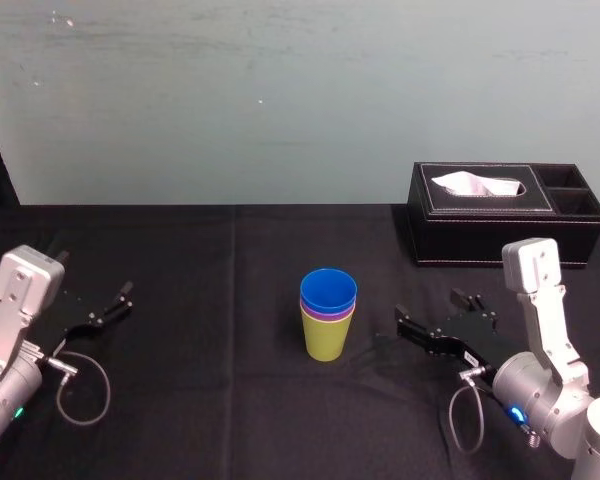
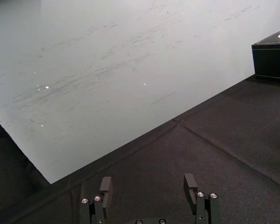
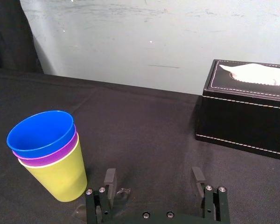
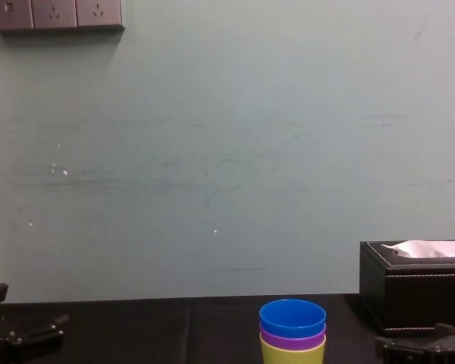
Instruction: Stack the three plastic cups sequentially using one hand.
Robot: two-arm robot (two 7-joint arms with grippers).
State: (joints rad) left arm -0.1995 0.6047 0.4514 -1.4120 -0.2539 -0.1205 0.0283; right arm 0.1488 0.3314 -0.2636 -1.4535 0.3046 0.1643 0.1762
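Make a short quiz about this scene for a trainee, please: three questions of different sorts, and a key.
1. True or false: the blue cup sits inside the purple cup, which sits inside the yellow cup.
2. Choose: the left gripper and the right gripper are A) each shut on a cup, B) both open and holding nothing, C) both lifting the stack.
3. Fill in: the tissue box stands on the robot's ___ side of the table.
Key: 1 true; 2 B; 3 right.
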